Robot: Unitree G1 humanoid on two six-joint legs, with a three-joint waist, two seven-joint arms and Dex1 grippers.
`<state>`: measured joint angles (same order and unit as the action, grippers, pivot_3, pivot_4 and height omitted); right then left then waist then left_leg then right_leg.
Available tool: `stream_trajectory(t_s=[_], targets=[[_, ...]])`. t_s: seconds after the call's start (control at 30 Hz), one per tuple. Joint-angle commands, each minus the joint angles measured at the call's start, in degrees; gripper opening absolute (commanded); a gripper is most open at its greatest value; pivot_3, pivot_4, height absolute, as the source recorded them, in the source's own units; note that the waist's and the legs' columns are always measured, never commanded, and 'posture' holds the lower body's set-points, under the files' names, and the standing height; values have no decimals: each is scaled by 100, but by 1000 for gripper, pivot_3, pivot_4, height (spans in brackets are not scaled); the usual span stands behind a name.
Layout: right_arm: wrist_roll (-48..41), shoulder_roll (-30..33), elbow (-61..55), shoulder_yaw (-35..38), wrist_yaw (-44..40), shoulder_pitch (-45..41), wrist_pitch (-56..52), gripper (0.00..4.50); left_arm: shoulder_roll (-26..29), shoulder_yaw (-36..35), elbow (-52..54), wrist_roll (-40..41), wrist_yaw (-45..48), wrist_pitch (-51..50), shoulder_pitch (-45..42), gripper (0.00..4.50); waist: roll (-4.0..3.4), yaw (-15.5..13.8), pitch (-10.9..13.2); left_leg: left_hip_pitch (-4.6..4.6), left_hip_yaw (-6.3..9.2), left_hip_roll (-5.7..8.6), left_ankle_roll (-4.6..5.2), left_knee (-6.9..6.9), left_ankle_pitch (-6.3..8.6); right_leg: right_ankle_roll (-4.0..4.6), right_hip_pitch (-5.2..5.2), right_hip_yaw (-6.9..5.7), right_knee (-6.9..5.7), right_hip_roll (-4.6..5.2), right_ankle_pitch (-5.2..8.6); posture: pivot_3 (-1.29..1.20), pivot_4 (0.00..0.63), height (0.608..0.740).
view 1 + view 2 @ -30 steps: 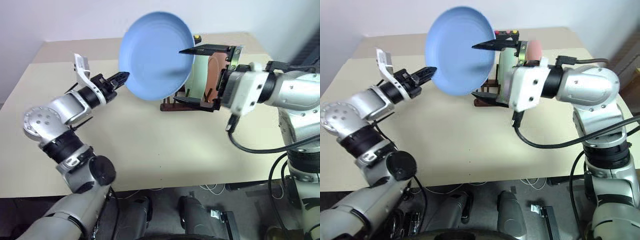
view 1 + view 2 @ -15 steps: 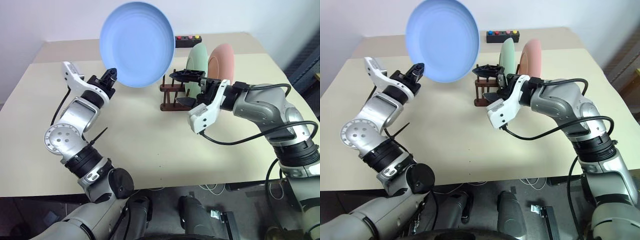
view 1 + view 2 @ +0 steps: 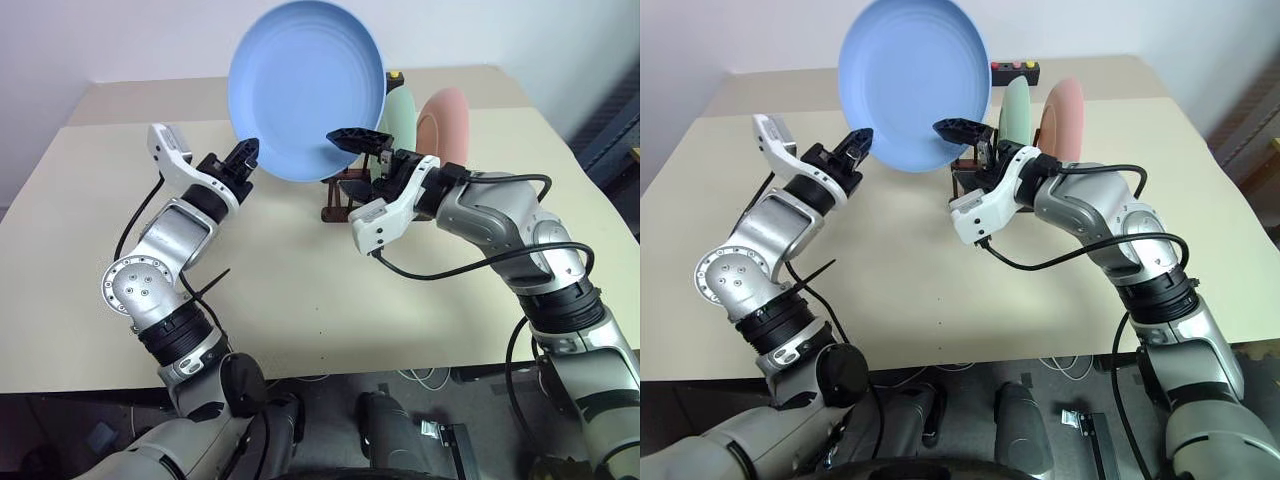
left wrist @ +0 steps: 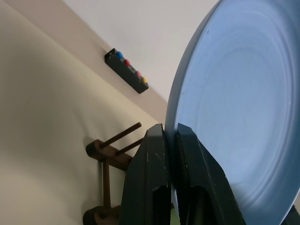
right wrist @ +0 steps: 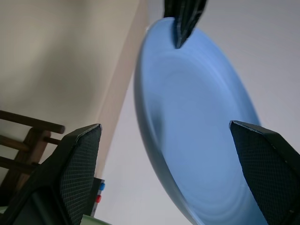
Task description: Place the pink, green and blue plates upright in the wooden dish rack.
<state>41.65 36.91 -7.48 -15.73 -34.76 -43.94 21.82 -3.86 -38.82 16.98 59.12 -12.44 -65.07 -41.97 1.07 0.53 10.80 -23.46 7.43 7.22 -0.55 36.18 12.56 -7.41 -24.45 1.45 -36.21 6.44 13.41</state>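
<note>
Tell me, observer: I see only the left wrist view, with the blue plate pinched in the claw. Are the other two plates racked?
Observer: Yes. The green plate and the pink plate stand upright in the wooden dish rack.
Operator: Where is the right claw?
Observer: The right claw is open in front of the rack. The lower rim of the blue plate lies between its fingers. I cannot tell if they touch it.
</note>
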Motion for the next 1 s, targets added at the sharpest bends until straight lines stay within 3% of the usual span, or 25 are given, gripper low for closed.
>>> stream_trajectory(t_s=[0.03, 0.33, 0.43, 0.63, 1.0], targets=[[68, -162, -75, -47, 95, -177, -93, 4500, 129, 398, 219, 211, 12, 277, 56, 84, 0, 2, 0, 0, 0, 0, 0, 0, 0, 0, 0, 0, 0, 0, 0, 0, 150, 740], [111, -464, -5, -209, -3, -175, -442, 4500, 415, 1087, 347, 256, 125, 726, 325, 84, 0, 7, 0, 0, 1, -1, -1, -2, -1, 1, -1, 0, -1, -1, 0, 0, 150, 740], [124, -519, 46, -254, -29, -153, -525, 3190, 505, 1226, 342, 303, 143, 832, 378, 0, 0, 6, 0, 1, 1, -1, -2, -2, -1, 1, 0, 0, 0, -2, 0, 0, 150, 740], [45, -540, 43, -269, -39, -151, -617, 50, 653, 1401, 310, 415, 129, 1027, 438, 0, 0, 6, 0, 0, 1, -1, -1, -1, -1, 1, 0, 0, 0, -1, 0, 0, 150, 740], [57, -526, 101, -325, 16, -171, -641, 13, 835, 1836, 277, 151, 728, 1770, 605, 0, -1, 6, -1, 1, 1, -1, -2, -2, -1, 1, 0, 1, 0, -2, 0, 0, 150, 740]])
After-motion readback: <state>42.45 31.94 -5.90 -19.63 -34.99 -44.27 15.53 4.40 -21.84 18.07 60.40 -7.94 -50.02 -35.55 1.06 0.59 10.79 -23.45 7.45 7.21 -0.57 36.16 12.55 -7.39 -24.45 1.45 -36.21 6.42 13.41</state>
